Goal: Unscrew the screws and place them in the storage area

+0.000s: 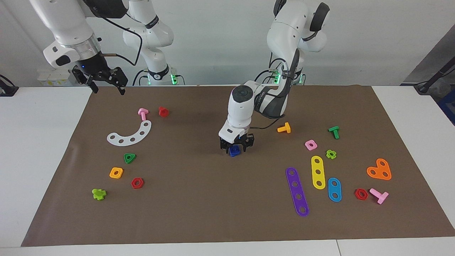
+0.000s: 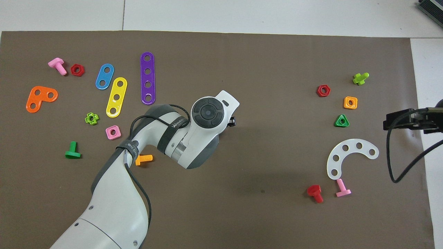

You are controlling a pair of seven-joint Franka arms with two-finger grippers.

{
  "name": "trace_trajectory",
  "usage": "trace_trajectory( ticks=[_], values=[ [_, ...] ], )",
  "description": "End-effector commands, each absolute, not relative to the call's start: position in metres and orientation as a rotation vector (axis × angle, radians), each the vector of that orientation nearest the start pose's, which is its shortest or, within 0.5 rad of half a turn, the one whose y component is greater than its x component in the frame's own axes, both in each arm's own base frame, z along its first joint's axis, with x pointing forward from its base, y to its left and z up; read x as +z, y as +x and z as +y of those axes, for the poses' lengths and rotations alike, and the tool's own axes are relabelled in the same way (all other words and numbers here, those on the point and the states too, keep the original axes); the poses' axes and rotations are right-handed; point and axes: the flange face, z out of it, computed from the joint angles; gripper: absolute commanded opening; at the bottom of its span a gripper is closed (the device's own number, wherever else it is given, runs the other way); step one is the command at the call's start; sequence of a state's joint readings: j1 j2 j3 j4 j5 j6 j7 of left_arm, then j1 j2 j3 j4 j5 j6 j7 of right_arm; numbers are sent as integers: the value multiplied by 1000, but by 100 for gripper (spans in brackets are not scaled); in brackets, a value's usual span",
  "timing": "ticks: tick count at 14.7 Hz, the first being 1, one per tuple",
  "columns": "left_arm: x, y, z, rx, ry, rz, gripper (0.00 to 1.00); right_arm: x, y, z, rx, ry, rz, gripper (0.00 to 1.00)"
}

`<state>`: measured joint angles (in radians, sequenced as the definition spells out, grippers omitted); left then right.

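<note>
Left gripper (image 1: pixel 236 146) set low at frame centre of the facing view, fingers still open around the dark-blue screw (image 1: pixel 234 151).

The screw is seen only in part below the fingertips, at mat (image 1: pixel 199 199) level; whether it rests on the mat cannot be told. In the overhead view it is hidden entirely under the left arm's wrist. The right gripper (image 1: pixel 105 85) is held raised at upper left of the facing view, fingers spread, nothing in them; in the overhead view it is cut off at the right edge. The white curved strip (image 1: pixel 129 135), green triangle nut (image 1: pixel 129 158), orange square nut (image 1: pixel 116 172) and red hexagon nut (image 1: pixel 137 182) are noted at left of the facing view, well apart from the screw.
</note>
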<state>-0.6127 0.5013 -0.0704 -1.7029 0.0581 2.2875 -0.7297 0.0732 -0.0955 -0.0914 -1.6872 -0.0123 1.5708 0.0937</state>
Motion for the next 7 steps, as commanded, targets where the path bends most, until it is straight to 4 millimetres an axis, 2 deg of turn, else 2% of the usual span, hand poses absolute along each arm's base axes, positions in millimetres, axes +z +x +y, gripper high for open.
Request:
trace_trajectory(
  ticks=[1,7],
  values=[
    [306,526,-422,-147,-3169,-29,70,621,518,-14,30,-3139,153,100],
    [302,523,-421,-133,-3163,-26,58,622,518,-14,25,-3139,153,100]
  ],
)
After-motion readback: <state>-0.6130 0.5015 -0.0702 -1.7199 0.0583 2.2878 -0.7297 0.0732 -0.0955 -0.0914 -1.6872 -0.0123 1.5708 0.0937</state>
